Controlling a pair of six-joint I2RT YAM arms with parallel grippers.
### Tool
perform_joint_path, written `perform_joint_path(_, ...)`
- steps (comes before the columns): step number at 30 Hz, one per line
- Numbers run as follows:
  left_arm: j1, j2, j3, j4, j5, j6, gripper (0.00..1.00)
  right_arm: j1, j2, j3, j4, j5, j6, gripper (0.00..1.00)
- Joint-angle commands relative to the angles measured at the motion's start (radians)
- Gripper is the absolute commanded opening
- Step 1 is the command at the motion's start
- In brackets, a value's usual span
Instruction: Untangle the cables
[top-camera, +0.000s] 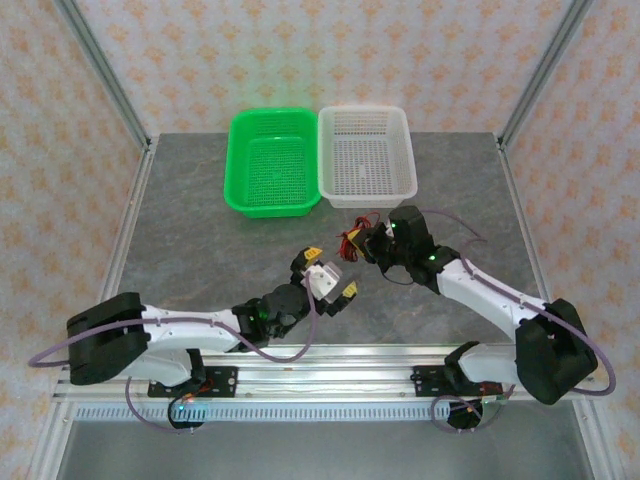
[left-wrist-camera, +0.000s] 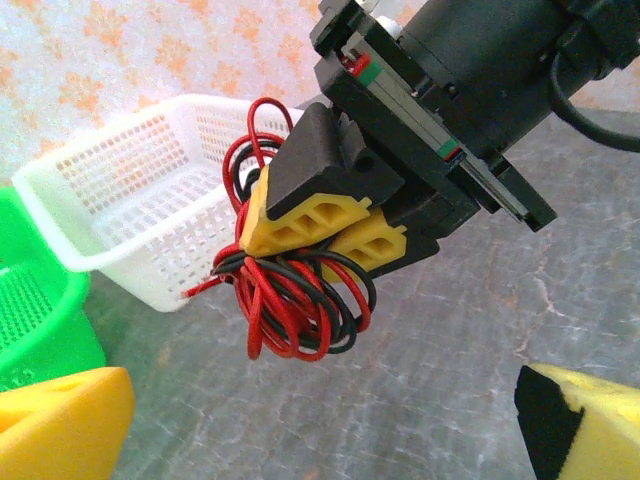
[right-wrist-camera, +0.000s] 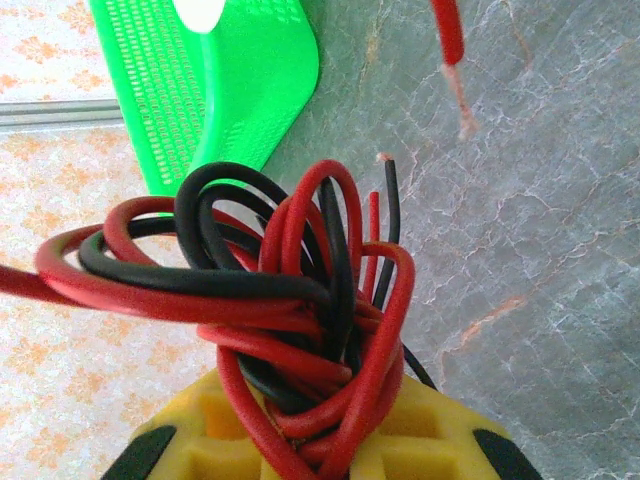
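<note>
A grey, marbled stone-look surface (top-camera: 200, 230) is seen, with two perforated plastic baskets set side by side and touching at its far end: a green rectangular one (top-camera: 270, 207) on the left and a white rectangular one (top-camera: 368, 196) on the right. The left arm (top-camera: 190, 325) is laid low along the near edge, running rightwards from its base, with the wrist turned up and towards the far right. The right arm (top-camera: 480, 290) is folded at its base and stretched left and away, so that its wrist is brought just in front of the white basket. The left end effector (top-camera: 331, 273) is spread wide, nothing being gripped between its yellow pads (left-wrist-camera: 60, 425), and is aimed at the other one from nearby. The right end effector (left-wrist-camera: 330, 235) is pressed nearly closed, its yellow-and-black fingers clamped on the tangled bundle of thin red and black cables (left-wrist-camera: 295, 300). The cables are looped together below and around those fingertips, near the white basket's front wall; whether they touch the surface cannot be told.
</note>
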Motion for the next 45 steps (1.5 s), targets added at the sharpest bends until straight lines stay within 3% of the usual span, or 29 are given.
perform_joint_path(1, -0.003, 0.052, 0.028, 0.154, -0.073, 0.126, 0.99, -0.005, -0.030, 0.003, 0.049, -0.019, 0.039, 0.00)
perform_joint_path(8, 0.011, 0.220, 0.125, 0.212, -0.163, 0.180, 1.00, -0.005, -0.047, 0.005, 0.043, -0.018, 0.041, 0.00)
perform_joint_path(15, 0.060, 0.285, 0.197, 0.209, -0.148, 0.155, 0.99, -0.005, -0.062, -0.006, 0.040, -0.014, 0.043, 0.00)
perform_joint_path(17, 0.063, 0.295, 0.213, 0.194, -0.150, 0.156, 0.93, -0.005, -0.063, -0.007, 0.038, -0.011, 0.043, 0.00)
perform_joint_path(22, 0.066, 0.296, 0.237, 0.127, -0.136, 0.144, 0.67, -0.005, -0.062, -0.009, 0.038, 0.000, 0.043, 0.00)
perform_joint_path(32, 0.085, 0.285, 0.222, 0.042, -0.133, 0.124, 0.41, -0.007, -0.064, 0.014, 0.017, 0.009, 0.036, 0.00)
perform_joint_path(34, 0.093, 0.276, 0.222, 0.025, -0.127, 0.124, 0.42, -0.007, -0.063, 0.022, 0.006, 0.013, 0.028, 0.00)
perform_joint_path(37, 0.107, 0.259, 0.222, 0.003, -0.120, 0.123, 0.52, -0.007, -0.062, 0.027, -0.002, 0.016, 0.024, 0.00)
perform_joint_path(45, 0.134, 0.261, 0.232, 0.025, -0.092, 0.129, 0.35, -0.007, -0.062, 0.023, 0.000, 0.010, 0.027, 0.00)
